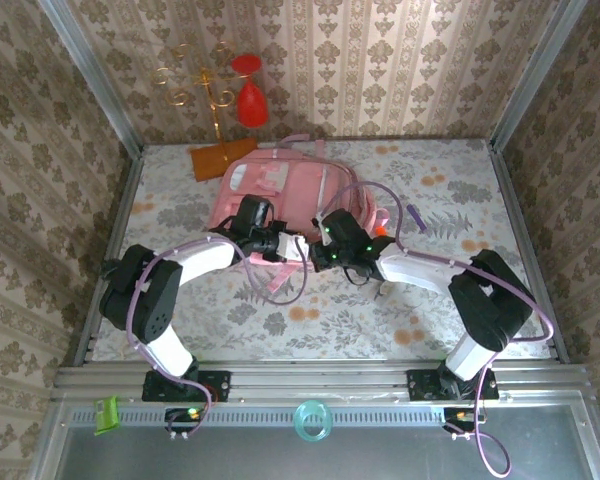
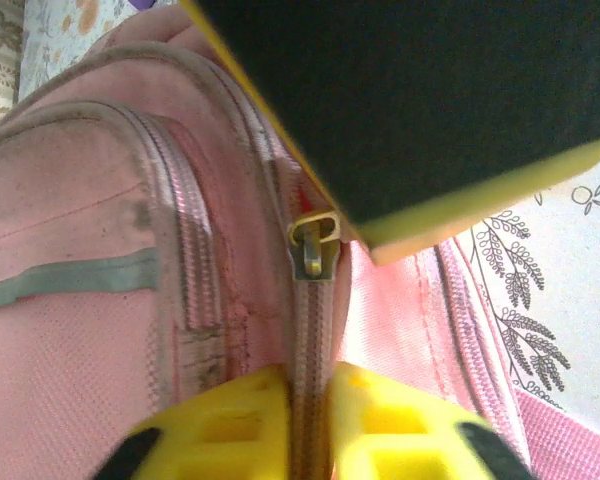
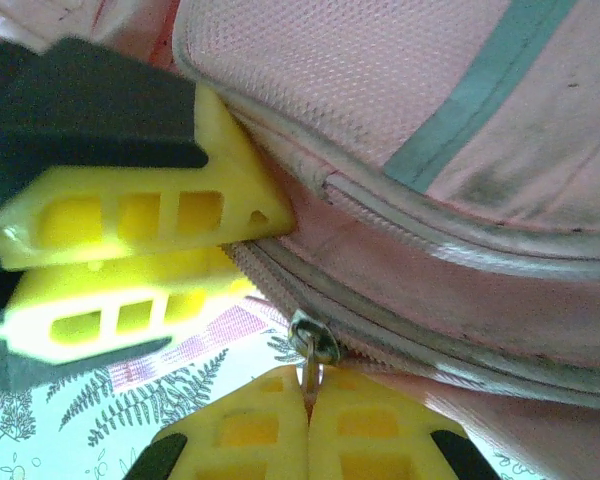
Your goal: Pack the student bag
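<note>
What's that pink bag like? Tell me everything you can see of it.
The bag is a soft pink fabric backpack with white-trimmed front pockets, a grey-green stripe and pink straps, and it looks somewhat grubby. It lies flat, pockets up, in the middle of the table. At its near edge the right gripper is shut on the metal zipper pull. The left gripper pinches the zipper seam beside it.

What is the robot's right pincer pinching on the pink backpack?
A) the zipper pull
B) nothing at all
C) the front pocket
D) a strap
A: in the right wrist view the right pincer is shut on the little metal zipper pull hanging from the pink backpack.
</note>
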Action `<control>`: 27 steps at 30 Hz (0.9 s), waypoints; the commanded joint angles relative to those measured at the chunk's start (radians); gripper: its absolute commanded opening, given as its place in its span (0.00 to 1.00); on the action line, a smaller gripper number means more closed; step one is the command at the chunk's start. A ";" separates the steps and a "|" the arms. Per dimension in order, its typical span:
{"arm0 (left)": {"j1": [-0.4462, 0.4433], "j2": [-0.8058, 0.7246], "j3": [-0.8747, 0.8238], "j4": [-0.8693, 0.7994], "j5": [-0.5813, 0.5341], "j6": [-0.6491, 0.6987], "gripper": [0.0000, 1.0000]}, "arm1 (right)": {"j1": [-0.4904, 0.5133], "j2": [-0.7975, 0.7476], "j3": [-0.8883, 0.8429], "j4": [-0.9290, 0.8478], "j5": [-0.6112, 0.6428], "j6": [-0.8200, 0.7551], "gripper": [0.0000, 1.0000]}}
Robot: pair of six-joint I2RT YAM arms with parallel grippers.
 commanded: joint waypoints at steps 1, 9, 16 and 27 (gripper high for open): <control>0.037 -0.010 -0.005 -0.031 -0.080 -0.007 0.01 | 0.000 -0.077 -0.002 -0.065 0.022 -0.030 0.00; 0.133 -0.114 -0.088 0.022 0.048 -0.043 0.00 | -0.034 -0.086 0.011 -0.202 0.132 -0.020 0.00; 0.189 -0.163 -0.127 0.020 0.098 -0.041 0.00 | -0.052 -0.101 0.056 -0.293 0.220 -0.048 0.00; 0.297 -0.243 -0.160 -0.079 0.115 -0.045 0.12 | -0.068 -0.072 0.118 -0.249 0.077 -0.063 0.00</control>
